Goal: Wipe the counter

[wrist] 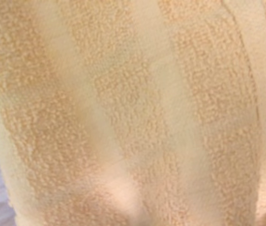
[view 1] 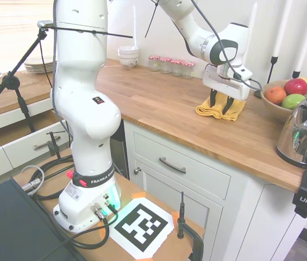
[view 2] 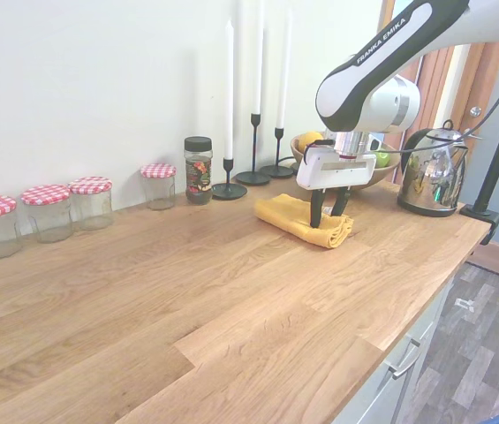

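Gripper (view 1: 221,106) down on folded yellow cloth (view 1: 218,111), fingers (view 2: 316,208) parted wide, tips pressed into the folds; no clear grasp, cloth flat on counter (view 1: 158,100). Cloth (view 2: 302,218) toward the counter's kettle end, well back from the front edge, just short of fruit bowl (view 1: 275,106). Terry weave and pale stripes filling the wrist view (wrist: 133,113), out of focus. Counter (view 2: 187,300) honey-brown planks, running long over white cabinets (view 1: 186,179). Kettle (view 1: 305,133) near the front edge beyond the bowl. Jars (view 2: 46,210) with red-checked lids lined along the wall, one dark-lidded spice jar (view 2: 198,170) next, then black candlesticks (view 2: 251,146) with white candles. Stacked white bowls (view 1: 128,56) at the far corner.
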{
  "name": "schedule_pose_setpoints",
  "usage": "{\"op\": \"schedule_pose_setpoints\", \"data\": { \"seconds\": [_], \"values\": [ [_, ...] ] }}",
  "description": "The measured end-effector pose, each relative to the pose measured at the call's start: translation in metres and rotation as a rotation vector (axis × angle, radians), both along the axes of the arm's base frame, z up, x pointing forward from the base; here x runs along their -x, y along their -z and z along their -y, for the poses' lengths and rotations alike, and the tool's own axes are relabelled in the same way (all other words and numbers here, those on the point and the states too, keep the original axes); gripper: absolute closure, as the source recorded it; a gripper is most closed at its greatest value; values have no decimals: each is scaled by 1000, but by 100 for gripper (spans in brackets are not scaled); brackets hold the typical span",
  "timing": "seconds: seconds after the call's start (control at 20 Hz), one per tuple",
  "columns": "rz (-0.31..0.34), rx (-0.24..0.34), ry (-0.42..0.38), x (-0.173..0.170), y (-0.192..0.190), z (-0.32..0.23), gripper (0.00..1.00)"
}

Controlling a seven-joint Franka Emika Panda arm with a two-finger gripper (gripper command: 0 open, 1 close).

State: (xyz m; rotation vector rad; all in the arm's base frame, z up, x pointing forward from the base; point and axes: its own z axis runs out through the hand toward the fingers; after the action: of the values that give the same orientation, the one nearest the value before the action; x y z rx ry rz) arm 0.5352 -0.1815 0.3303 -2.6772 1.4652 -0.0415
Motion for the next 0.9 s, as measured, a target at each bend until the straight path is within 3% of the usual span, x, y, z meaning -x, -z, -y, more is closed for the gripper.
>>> {"op": "schedule_pose_setpoints", "data": {
  "seconds": [0.9],
  "values": [
    [7, -14, -16, -3, 0, -8, 100]
  ]
}}
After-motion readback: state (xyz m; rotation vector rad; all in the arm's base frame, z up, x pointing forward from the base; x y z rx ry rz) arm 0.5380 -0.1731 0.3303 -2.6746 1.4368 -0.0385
